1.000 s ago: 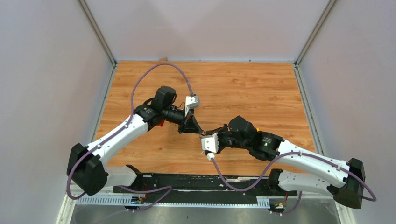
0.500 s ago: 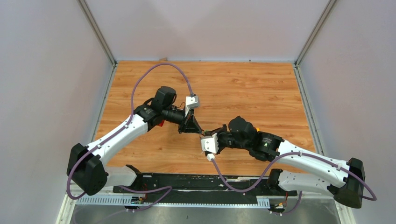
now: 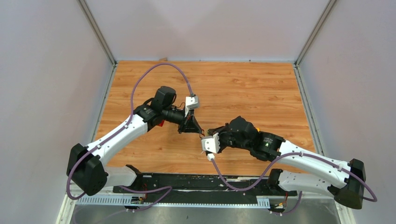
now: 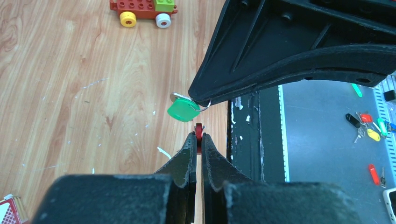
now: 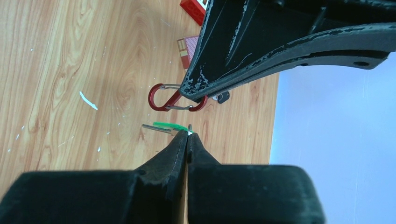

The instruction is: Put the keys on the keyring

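My left gripper (image 4: 198,136) is shut on the red-orange keyring (image 4: 199,132), held edge-on above the table. In the right wrist view the keyring (image 5: 169,98) shows as a curled red loop in the left fingers (image 5: 261,51). My right gripper (image 5: 188,134) is shut on the small metal ring of the green-headed key (image 5: 164,125), whose blade points left. In the left wrist view the green key (image 4: 183,111) hangs from the right fingers (image 4: 299,56), just above the keyring. A small dark piece (image 5: 223,97), perhaps the black key's head, sits at the keyring's right end. Both tips meet mid-table (image 3: 200,133).
A red, yellow and green toy block cluster (image 4: 142,7) lies on the wooden table beyond the grippers. A red box (image 5: 194,9) and a small patterned box (image 5: 186,50) lie behind the keyring. The table's black front edge (image 4: 254,140) is to the right.
The right arm has shifted slightly near the left gripper. The left arm has not visibly moved. Both grips are unchanged.
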